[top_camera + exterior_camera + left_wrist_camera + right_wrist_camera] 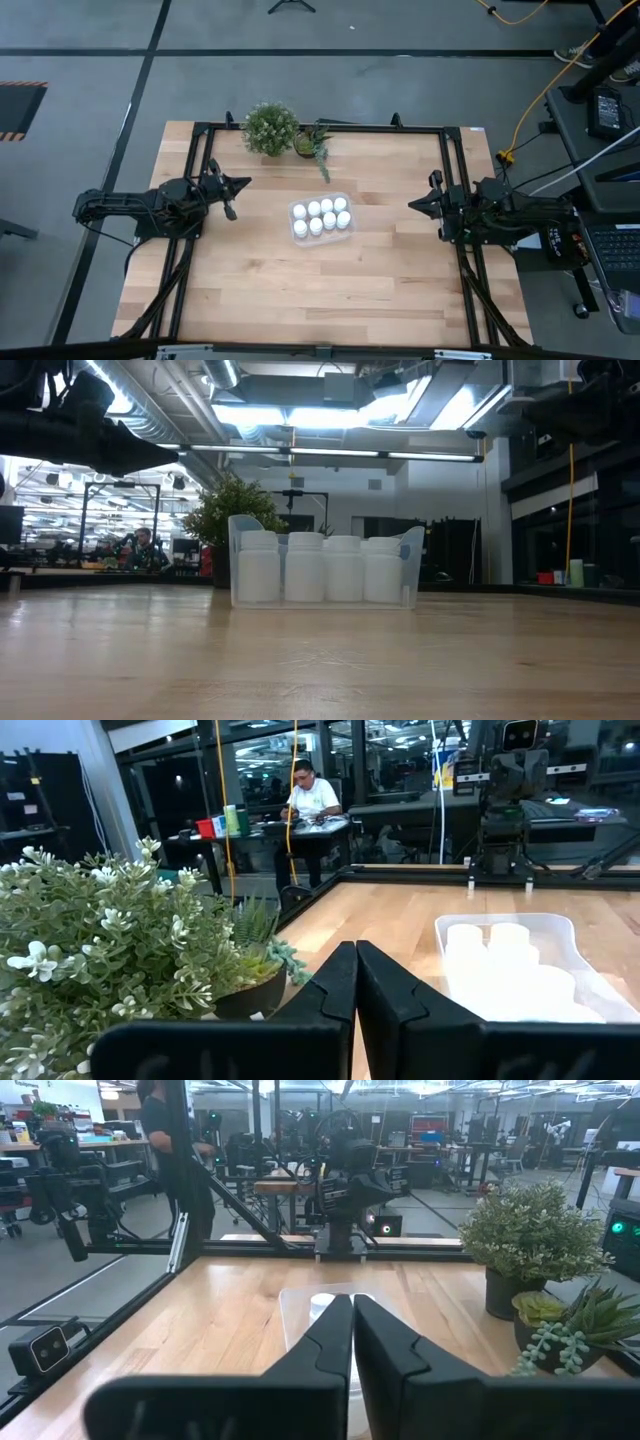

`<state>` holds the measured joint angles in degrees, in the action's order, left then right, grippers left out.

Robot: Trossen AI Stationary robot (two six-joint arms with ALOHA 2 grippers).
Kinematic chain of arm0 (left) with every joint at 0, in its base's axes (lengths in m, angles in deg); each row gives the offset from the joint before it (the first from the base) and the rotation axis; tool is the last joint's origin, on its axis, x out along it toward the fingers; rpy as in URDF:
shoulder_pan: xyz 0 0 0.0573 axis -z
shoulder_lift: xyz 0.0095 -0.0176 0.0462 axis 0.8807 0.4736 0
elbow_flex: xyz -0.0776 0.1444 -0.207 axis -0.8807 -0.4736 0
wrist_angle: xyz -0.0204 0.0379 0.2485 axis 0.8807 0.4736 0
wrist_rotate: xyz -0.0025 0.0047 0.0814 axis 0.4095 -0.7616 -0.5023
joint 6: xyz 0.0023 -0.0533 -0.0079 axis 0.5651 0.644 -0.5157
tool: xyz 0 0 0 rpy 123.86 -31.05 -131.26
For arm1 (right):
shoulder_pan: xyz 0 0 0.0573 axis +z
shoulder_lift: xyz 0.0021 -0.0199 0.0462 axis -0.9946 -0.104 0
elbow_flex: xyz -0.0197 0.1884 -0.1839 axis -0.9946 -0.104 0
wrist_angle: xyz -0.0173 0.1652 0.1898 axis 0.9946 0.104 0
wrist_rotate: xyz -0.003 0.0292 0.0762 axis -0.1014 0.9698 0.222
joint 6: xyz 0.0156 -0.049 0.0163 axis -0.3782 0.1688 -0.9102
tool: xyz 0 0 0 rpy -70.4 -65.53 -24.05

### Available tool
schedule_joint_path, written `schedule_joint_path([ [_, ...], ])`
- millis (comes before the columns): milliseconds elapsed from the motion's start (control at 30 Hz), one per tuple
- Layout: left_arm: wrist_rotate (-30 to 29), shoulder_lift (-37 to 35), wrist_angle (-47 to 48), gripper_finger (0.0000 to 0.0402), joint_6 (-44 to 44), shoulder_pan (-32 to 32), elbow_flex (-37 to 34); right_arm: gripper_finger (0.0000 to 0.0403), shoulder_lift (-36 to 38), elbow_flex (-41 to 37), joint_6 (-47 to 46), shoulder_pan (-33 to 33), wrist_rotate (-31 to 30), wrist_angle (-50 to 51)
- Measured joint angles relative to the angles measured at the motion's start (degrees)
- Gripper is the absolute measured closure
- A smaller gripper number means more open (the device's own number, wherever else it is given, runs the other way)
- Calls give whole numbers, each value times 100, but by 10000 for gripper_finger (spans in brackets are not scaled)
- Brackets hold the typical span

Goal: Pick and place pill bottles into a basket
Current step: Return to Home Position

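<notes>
The pill bottles (pixel 321 215) stand upright inside the basket (pixel 325 236), eight white caps in two rows of four as seen from above, packed close together. From table height four of them show side by side behind the clear front wall. The basket sits on the wooden table (pixel 300 290) near its middle, slightly toward the far edge and turned a little askew. Behind it, near the far edge, stand a bushy potted plant (pixel 270 128) and, just beside it, a smaller succulent (pixel 316 148), both apart from the basket. The left gripper (pixel 243 183) hangs over the table's left side, pointing inward, well apart from the basket; its fingers are pressed together and hold nothing. The right gripper (pixel 412 205) hangs over the right side, pointing inward toward the basket, likewise well apart from it, fingers closed together with nothing between them.
</notes>
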<state>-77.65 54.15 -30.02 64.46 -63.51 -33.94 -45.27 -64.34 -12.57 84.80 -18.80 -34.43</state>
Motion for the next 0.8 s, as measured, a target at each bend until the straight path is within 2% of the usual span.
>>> schedule_joint_path([
  [600, 15, 0, 0, 395, 1, 0, 0, 383, 0, 0, 1, 6, -2, 0],
  [800, 15, 0, 0, 393, 0, 0, 0, 383, 109, 0, 41, 265, -4, 61],
])
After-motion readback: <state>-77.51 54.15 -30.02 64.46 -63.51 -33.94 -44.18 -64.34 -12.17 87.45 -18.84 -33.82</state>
